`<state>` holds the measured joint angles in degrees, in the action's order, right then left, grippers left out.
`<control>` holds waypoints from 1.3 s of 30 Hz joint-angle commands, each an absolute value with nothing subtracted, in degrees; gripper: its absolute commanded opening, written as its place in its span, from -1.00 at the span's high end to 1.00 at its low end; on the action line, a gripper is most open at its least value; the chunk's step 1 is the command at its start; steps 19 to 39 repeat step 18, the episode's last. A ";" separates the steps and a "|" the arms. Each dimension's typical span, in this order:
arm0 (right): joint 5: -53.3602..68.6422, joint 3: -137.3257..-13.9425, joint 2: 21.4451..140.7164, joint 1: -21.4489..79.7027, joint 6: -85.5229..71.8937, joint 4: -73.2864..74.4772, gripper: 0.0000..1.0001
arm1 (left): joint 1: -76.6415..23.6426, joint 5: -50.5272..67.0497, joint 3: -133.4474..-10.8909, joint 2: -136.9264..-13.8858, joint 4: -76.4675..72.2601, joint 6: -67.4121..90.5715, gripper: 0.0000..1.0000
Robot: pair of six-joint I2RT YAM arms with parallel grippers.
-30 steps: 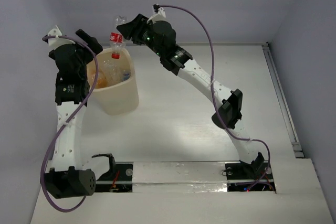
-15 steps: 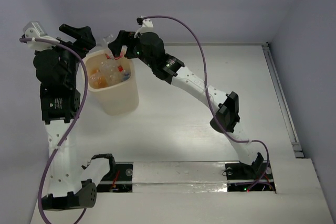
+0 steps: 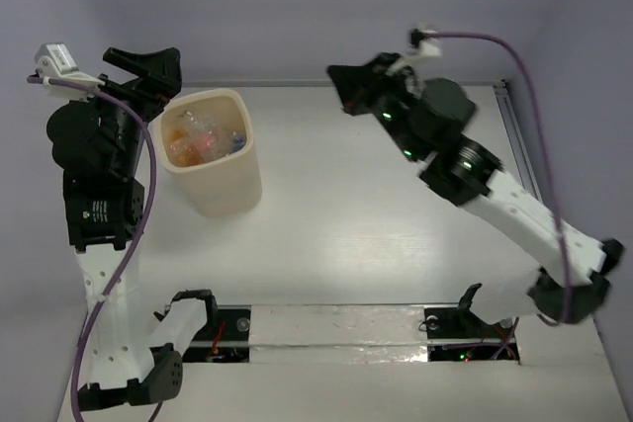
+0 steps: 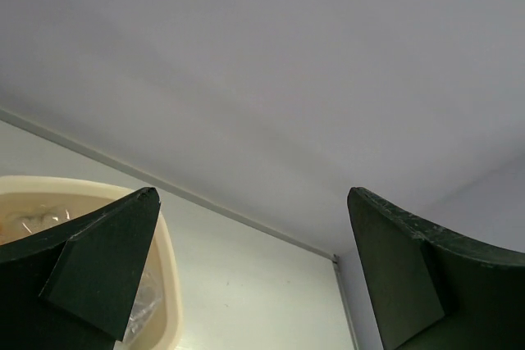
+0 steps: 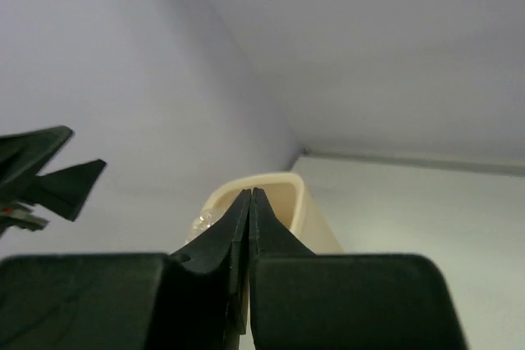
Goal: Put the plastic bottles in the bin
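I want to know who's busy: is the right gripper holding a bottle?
No, the right gripper is pinched shut with nothing inside it.

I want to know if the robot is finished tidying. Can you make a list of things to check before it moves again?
1. Bottles inside the bin: ok, several lie in it.
2. Bottles left out on the table: ok, none shows in the top view.
3. Bin standing upright: ok.
4. Right hand empty: ok, its fingers are shut on nothing, well away from the bin.
5. Left hand empty: ok, it is wide open and holds nothing, near the bin's rim.
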<state>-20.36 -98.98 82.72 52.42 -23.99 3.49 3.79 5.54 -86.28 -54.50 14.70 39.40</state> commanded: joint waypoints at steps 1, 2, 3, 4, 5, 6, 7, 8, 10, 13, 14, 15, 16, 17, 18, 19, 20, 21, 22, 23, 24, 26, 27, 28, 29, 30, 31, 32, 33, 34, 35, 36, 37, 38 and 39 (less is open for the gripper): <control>-28.12 -80.77 67.72 52.56 -23.37 -0.62 1.00 | 3.60 10.97 -85.54 -51.25 13.63 40.69 -0.98; -28.56 -76.77 59.85 52.56 -25.29 2.43 1.00 | 3.60 11.33 -84.13 -49.15 13.19 40.78 -0.98; -29.09 -72.99 56.02 52.56 -26.79 4.46 1.00 | 3.60 11.51 -82.89 -48.09 12.84 40.96 -0.98; -28.57 -66.08 52.33 52.56 -28.46 6.48 1.00 | 3.60 12.47 -80.27 -46.86 12.66 41.22 -0.98; -28.22 -62.96 48.81 52.56 -31.35 8.77 1.00 | 3.60 12.83 -79.20 -45.02 12.83 41.05 -0.98; -28.13 -60.15 42.08 52.56 -33.12 14.10 0.95 | 2.82 12.83 -78.41 -44.39 14.31 40.78 -0.98; -28.39 -57.68 38.71 52.56 -35.05 16.76 0.68 | 2.20 12.66 -77.79 -43.69 15.28 40.52 -0.98; -28.39 -53.22 35.54 52.56 -38.46 21.75 0.45 | 2.20 12.66 -76.57 -42.46 16.51 40.34 -0.98; -28.74 -49.76 26.60 52.56 -41.38 25.82 -0.37 | 1.49 13.18 -74.46 -41.23 19.15 40.08 -0.98; -28.92 -46.15 18.75 52.56 -44.91 31.45 -1.00 | 1.49 14.67 -72.17 -38.68 21.62 39.73 -0.98; -28.83 -45.88 17.68 52.56 -45.61 32.33 -0.99 | 1.49 14.94 -71.03 -37.98 22.32 39.64 -0.98; -28.74 -45.70 16.97 52.56 -45.70 33.39 -1.00 | 1.49 15.38 -70.93 -37.97 23.89 39.55 -0.98; -28.65 -45.88 16.70 52.56 -45.62 33.57 -1.00 | 1.49 15.29 -70.93 -38.06 24.86 39.64 -0.98; -28.39 -46.31 17.22 52.56 -44.92 33.75 -0.99 | 1.49 15.21 -71.19 -38.32 25.48 39.81 -0.98; -28.04 -47.01 17.84 52.56 -44.30 33.66 -1.00 | 1.49 15.21 -71.28 -38.15 25.49 40.08 -0.98; -28.04 -47.01 17.84 52.56 -44.30 33.66 -1.00 | 1.49 15.21 -71.28 -38.15 25.49 40.08 -0.98; -28.04 -47.01 17.84 52.56 -44.30 33.66 -1.00 | 1.49 15.21 -71.28 -38.15 25.49 40.08 -0.98; -28.04 -47.01 17.84 52.56 -44.30 33.66 -1.00 | 1.49 15.21 -71.28 -38.15 25.49 40.08 -0.98; -28.04 -47.01 17.84 52.56 -44.30 33.66 -1.00 | 1.49 15.21 -71.28 -38.15 25.49 40.08 -0.98; -28.04 -47.01 17.84 52.56 -44.30 33.66 -1.00 | 1.49 15.21 -71.28 -38.15 25.49 40.08 -0.98; -28.04 -47.01 17.84 52.56 -44.30 33.66 -1.00 | 1.49 15.21 -71.28 -38.15 25.49 40.08 -0.98; -28.04 -47.01 17.84 52.56 -44.30 33.66 -1.00 | 1.49 15.21 -71.28 -38.15 25.49 40.08 -0.98; -28.04 -47.01 17.84 52.56 -44.30 33.66 -1.00 | 1.49 15.21 -71.28 -38.15 25.49 40.08 -0.98; -28.04 -47.01 17.84 52.56 -44.30 33.66 -1.00 | 1.49 15.21 -71.28 -38.15 25.49 40.08 -0.98; -28.04 -47.01 17.84 52.56 -44.30 33.66 -1.00 | 1.49 15.21 -71.28 -38.15 25.49 40.08 -0.98; -28.04 -47.01 17.84 52.56 -44.30 33.66 -1.00 | 1.49 15.21 -71.28 -38.15 25.49 40.08 -0.98; -28.04 -47.01 17.84 52.56 -44.30 33.66 -1.00 | 1.49 15.21 -71.28 -38.15 25.49 40.08 -0.98; -28.04 -47.01 17.84 52.56 -44.30 33.66 -1.00 | 1.49 15.21 -71.28 -38.15 25.49 40.08 -0.98; -28.04 -47.01 17.84 52.56 -44.30 33.66 -1.00 | 1.49 15.21 -71.28 -38.15 25.49 40.08 -0.98; -28.04 -47.01 17.84 52.56 -44.30 33.66 -1.00 | 1.49 15.21 -71.28 -38.15 25.49 40.08 -0.98; -28.04 -47.01 17.84 52.56 -44.30 33.66 -1.00 | 1.49 15.21 -71.28 -38.15 25.49 40.08 -0.98; -28.04 -47.01 17.84 52.56 -44.30 33.66 -1.00 | 1.49 15.21 -71.28 -38.15 25.49 40.08 -0.98; -28.04 -47.01 17.84 52.56 -44.30 33.66 -1.00 | 1.49 15.21 -71.28 -38.15 25.49 40.08 -0.98; -28.04 -47.01 17.84 52.56 -44.30 33.66 -1.00 | 1.49 15.21 -71.28 -38.15 25.49 40.08 -0.98; -28.04 -47.01 17.84 52.56 -44.30 33.66 -1.00 | 1.49 15.21 -71.28 -38.15 25.49 40.08 -0.98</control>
